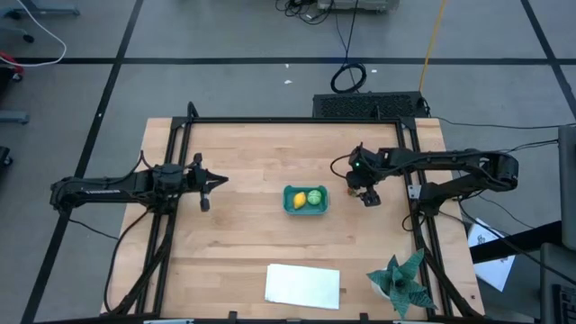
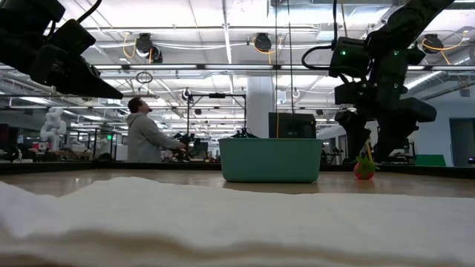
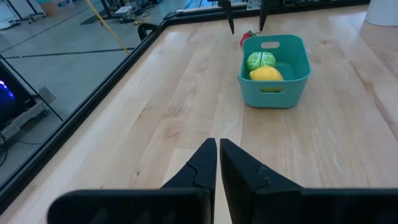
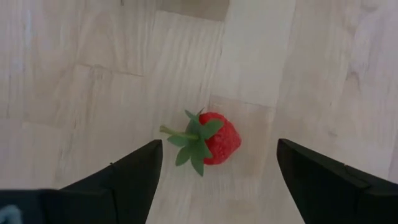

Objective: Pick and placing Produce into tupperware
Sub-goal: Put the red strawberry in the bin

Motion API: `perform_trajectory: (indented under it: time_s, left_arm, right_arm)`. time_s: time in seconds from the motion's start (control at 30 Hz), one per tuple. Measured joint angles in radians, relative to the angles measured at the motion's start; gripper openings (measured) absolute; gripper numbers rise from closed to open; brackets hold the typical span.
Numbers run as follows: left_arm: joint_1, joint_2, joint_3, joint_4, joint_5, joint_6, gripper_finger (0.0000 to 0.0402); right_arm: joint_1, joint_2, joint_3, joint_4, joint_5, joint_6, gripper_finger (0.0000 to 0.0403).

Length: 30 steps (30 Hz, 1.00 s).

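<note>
The teal tupperware point(image 1: 289, 190) stands at the table's middle, with a yellow lemon point(image 1: 298, 202) and a light green ball point(image 1: 315, 196) inside. A red strawberry with green leaves point(image 4: 214, 140) lies on the wood just right of the tub point(image 2: 272, 160). My right gripper point(image 4: 219, 149) hangs open above the strawberry point(image 2: 364, 169), pointing steeply down, one finger on each side of it and clear of it. My left gripper point(image 3: 218, 149) waits shut over the table's left side, pointing toward the tub point(image 3: 292, 93).
A flat white cloth point(image 1: 303, 284) lies at the near edge. A spiky teal plant point(image 1: 400, 279) stands at the near right corner. Black frame rails point(image 1: 171, 162) run along the table's sides. A person point(image 2: 145, 137) stands far off in the room.
</note>
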Motion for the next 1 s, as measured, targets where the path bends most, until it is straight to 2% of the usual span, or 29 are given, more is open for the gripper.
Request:
perform_trajectory:
  time_s: [0.33,0.77,1.0]
  left_arm:
    - [0.0,0.0,0.0,0.0,0.0,0.0,0.0026]
    - [0.0,0.0,0.0,-0.001,0.0,0.0,0.0026]
    - [0.0,0.0,0.0,-0.003,0.0,0.0,0.0026]
  right_arm:
    - [0.0,0.005,-0.029,0.035,-0.001,0.013,0.0309]
    - [0.0,0.131,-0.028,0.102,-0.007,0.007,0.0309]
    - [0.0,0.154,-0.026,0.112,-0.012,-0.011,0.0309]
